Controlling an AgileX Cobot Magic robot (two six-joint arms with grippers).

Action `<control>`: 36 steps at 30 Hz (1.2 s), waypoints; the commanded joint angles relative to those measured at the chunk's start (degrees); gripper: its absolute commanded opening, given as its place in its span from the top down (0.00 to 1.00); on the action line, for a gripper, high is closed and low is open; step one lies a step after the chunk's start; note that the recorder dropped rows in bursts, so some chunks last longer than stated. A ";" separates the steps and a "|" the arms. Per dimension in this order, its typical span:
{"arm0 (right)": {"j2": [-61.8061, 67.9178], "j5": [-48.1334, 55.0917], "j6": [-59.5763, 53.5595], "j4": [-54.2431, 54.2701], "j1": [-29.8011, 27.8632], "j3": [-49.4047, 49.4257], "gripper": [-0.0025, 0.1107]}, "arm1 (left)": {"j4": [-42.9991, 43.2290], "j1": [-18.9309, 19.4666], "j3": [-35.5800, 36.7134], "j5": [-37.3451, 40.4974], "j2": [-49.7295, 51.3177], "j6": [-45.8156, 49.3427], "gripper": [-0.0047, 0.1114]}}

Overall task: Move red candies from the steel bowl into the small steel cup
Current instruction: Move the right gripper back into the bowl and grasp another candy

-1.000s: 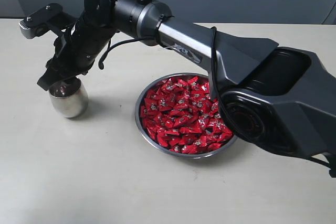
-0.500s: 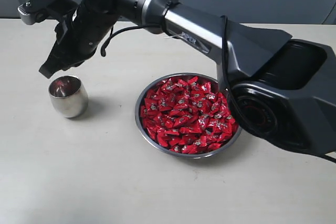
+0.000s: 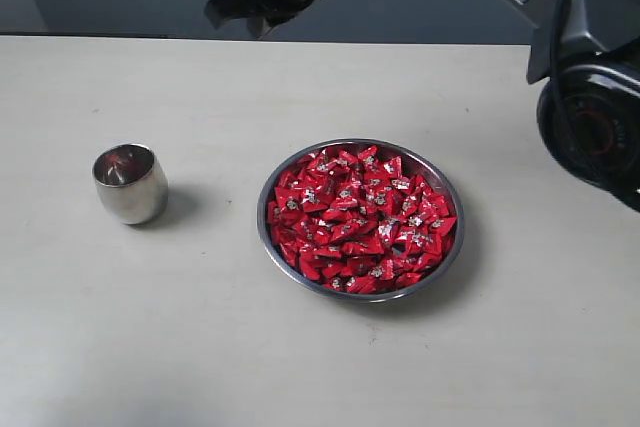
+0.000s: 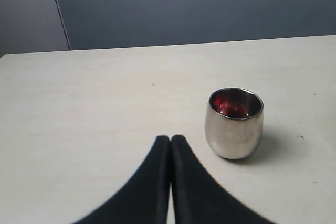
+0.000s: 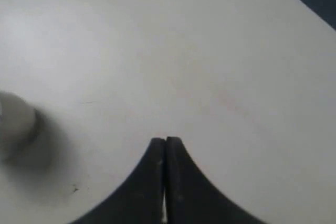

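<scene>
The steel bowl (image 3: 283,184) sits mid-table, heaped with red candies (image 3: 358,217). Left of it stands the small steel cup (image 3: 130,184); in the left wrist view the cup (image 4: 234,124) shows red candy (image 4: 231,108) inside. My right gripper (image 3: 252,17) hangs high over the table's far edge, well away from cup and bowl. Its jaws are shut with nothing between them, as the right wrist view shows (image 5: 165,141). My left gripper (image 4: 170,139) is shut and empty, high over the table, a short way from the cup.
The right arm's black joint hangs over the table's right side. The light table (image 3: 300,357) ends at a dark grey wall behind. In the right wrist view a blurred pale shape, probably the cup (image 5: 16,127), lies at the frame's edge.
The right arm has lifted off the cup and swung up and back to the right. Its jaws went from open over the cup to shut.
</scene>
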 commanded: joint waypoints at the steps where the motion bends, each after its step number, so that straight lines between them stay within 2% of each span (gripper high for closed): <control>1: -2.11 1.28 2.08 -1.63 -1.94 2.70 0.99 | 0.04 -0.44 0.22 -0.10 -0.26 -0.15 0.96; 5: -4.11 0.13 3.11 -4.75 -2.08 6.82 0.99 | 0.04 -0.44 0.22 -0.10 -0.26 -0.15 0.96; 9: -7.74 -6.07 4.20 -4.26 -2.08 13.63 0.99 | 0.04 -0.44 0.22 -0.10 -0.26 -0.15 0.96; 16: -18.36 -18.19 4.31 -3.94 -2.32 34.14 0.99 | 0.04 -0.44 0.22 -0.10 -0.26 -0.15 0.96; 24: -27.04 -26.34 2.89 -1.34 -2.83 57.17 0.99 | 0.04 -0.44 0.22 -0.10 -0.26 -0.15 0.96; 28: -27.01 -22.38 2.73 0.03 -2.83 59.26 0.99 | 0.04 -0.44 0.22 -0.10 -0.26 -0.15 0.96; 36: -24.45 -22.62 0.50 6.88 -2.83 59.26 0.99 | 0.04 -0.44 0.22 -0.10 -0.26 -0.15 0.96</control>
